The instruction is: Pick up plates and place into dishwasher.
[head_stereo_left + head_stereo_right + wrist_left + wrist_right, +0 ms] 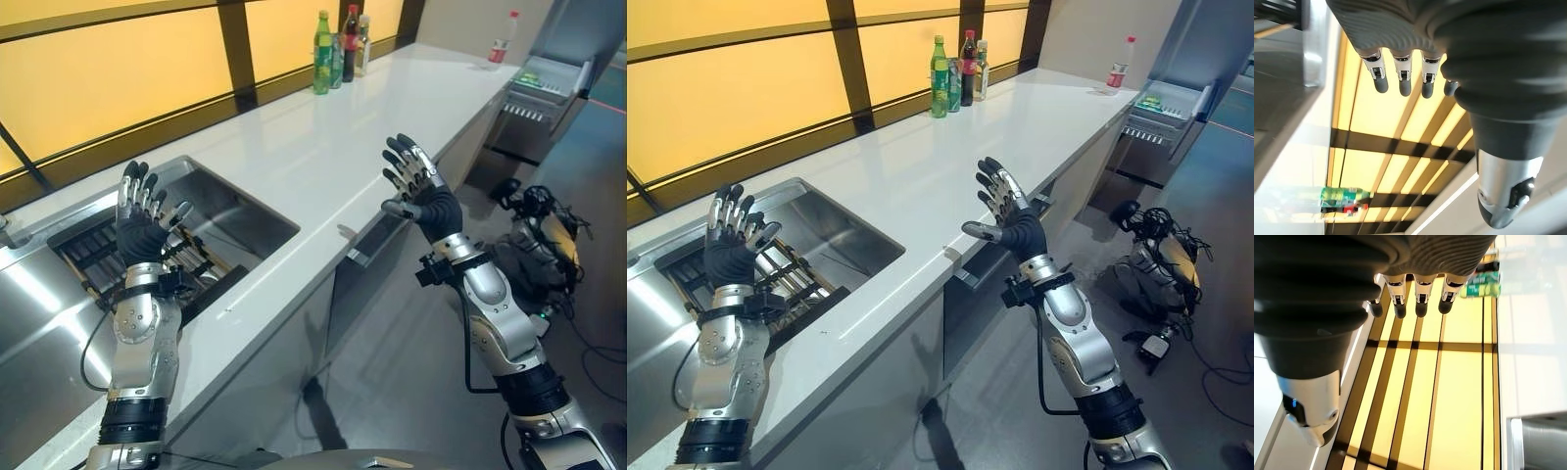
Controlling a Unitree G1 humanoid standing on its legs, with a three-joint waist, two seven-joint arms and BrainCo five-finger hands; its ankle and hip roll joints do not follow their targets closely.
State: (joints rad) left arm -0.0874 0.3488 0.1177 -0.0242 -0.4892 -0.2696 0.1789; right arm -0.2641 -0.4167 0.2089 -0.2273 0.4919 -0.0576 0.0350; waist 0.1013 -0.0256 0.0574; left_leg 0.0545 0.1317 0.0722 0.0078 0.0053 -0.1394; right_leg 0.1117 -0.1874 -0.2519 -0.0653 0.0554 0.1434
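Note:
My left hand (140,233) is raised upright over the steel sink (247,213), fingers straight and spread, holding nothing. My right hand (429,201) is held up in the same way past the counter's front edge, above the floor, also open and empty. In the wrist views the left hand's fingers (1400,81) and the right hand's fingers (1420,301) point straight at the yellow window panels. A dark rack (93,257) with wooden rods lies in the sink. Under the counter a dishwasher door (377,238) stands slightly ajar just left of my right hand. I cannot make out any plates.
The long white counter (323,157) runs back to several bottles (338,49) by the window and a red-capped bottle (502,44) at the far end. A steel appliance (544,98) stands beyond the counter. A pile of gear (539,235) lies on the floor at right.

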